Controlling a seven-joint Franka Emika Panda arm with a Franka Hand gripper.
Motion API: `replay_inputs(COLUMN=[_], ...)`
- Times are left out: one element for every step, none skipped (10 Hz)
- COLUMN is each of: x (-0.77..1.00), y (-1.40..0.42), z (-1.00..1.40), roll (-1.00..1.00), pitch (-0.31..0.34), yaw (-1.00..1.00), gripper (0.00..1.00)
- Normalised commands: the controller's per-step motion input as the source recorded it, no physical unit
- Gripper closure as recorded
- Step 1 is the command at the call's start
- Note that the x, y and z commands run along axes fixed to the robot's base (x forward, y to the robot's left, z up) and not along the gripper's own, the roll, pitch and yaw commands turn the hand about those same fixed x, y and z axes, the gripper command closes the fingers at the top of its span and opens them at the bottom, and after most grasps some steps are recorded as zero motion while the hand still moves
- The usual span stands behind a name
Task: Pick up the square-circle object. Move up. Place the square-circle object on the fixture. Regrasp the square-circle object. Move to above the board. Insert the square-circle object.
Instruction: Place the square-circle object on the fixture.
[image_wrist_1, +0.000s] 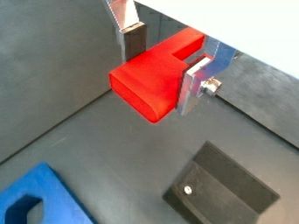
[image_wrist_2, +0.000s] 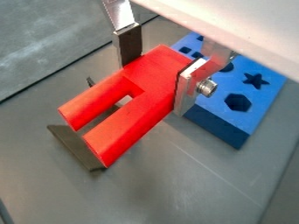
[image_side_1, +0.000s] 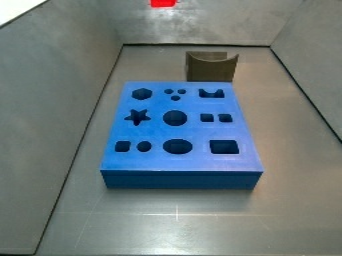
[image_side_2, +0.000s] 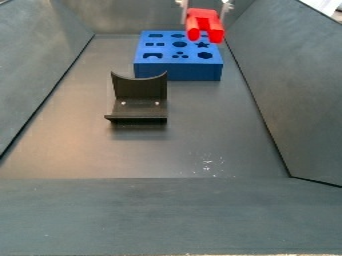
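Square-circle object (image_wrist_2: 122, 105): bright red, closest to the wrist cameras, pinched between the two silver fingers; two parallel prongs with a slot between them stick out past the fingers in a wrist view. Solid end shows in a wrist view (image_wrist_1: 152, 83).
Gripper (image_wrist_1: 163, 54): jaws clamped on the red block's sides, one plate on each flank. High above the floor; in a side view (image_side_2: 203, 10) it sits at the top edge, over the far end of the bin.
Fingers (image_wrist_2: 191, 87): flat silver plates, screw head visible on the nearer one.
Block height: off the floor, touching nothing but the fingers. In a side view (image_side_1: 163, 3) only a red sliver shows at the top edge.
Fixture (image_side_2: 136, 96): dark holder with raised sides, standing on the floor, nothing in it; well apart from the red block. Also seen in a side view (image_side_1: 210, 65), beyond the board.
Board (image_side_1: 179, 133): blue, flat on the floor, cut-outs (star, circles, squares, hexagon) all open. In a side view (image_side_2: 167, 60) the held block hangs near its far corner.
Floor (image_side_2: 147, 160): dark grey, walled bin.
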Motion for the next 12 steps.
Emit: replay_inputs(x=[1.0, 1.0, 1.0, 1.0, 1.0, 1.0, 1.0, 1.0, 1.0, 0.89, 0.79, 0.68], y=[-0.14, -0.12, -0.11, -0.09, -0.08, -0.07, 0.24, 0.26, 0.25, 0.13, 0.08, 0.07], z=[0.03, 0.03, 0.02, 0.02, 0.02, 0.02, -0.11, -0.12, -0.1, -0.04, -0.01, -0.01], roll=[-0.08, -0.07, -0.06, -0.05, -0.04, -0.03, -1.0, -1.0, -1.0, -1.0, -1.0, -1.0], pitch=[0.129, 0.13, 0.134, 0.135, 0.137, 0.141, 0.068, 0.067, 0.07, 0.091, 0.106, 0.116], yaw=[0.03, 0.03, 0.02, 0.02, 0.03, 0.03, 0.06, 0.05, 0.03, 0.02, 0.01, -0.01], gripper=[1.0, 1.0, 1.0, 1.0, 1.0, 1.0, 1.0, 1.0, 1.0, 1.0, 1.0, 1.0])
